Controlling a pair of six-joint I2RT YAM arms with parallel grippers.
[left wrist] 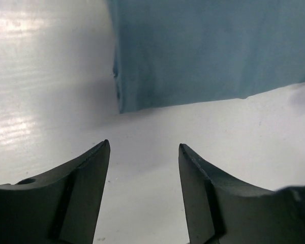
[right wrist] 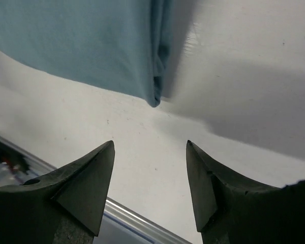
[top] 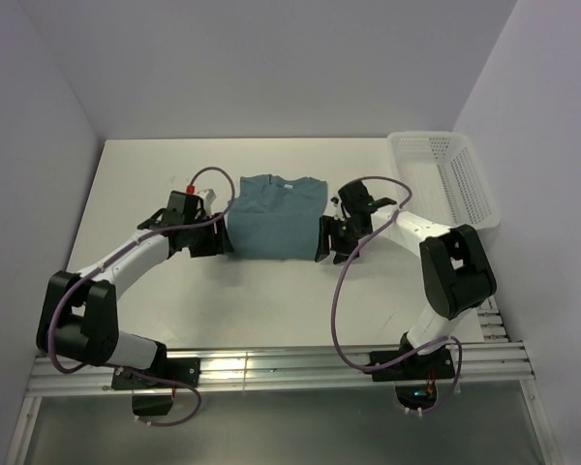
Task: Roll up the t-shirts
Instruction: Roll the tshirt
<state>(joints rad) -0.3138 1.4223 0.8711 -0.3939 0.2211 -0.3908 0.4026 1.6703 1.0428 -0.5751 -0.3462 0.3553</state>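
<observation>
One shirt (top: pixel 273 219), folded flat, lies centred on the surface (top: pixel 145 174); one basket (top: pixel 445 179) at 2 o'clock. Left jaws released at the shirt's 8 o'clock, right jaws released at 4

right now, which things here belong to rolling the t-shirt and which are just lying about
In the job:
teal-blue t-shirt, lying flat
left gripper, jaws open, just short of a near corner
right gripper, jaws open, just short of the other near corner

Just lying about:
white mesh basket, far right, apart from the shirt
</observation>
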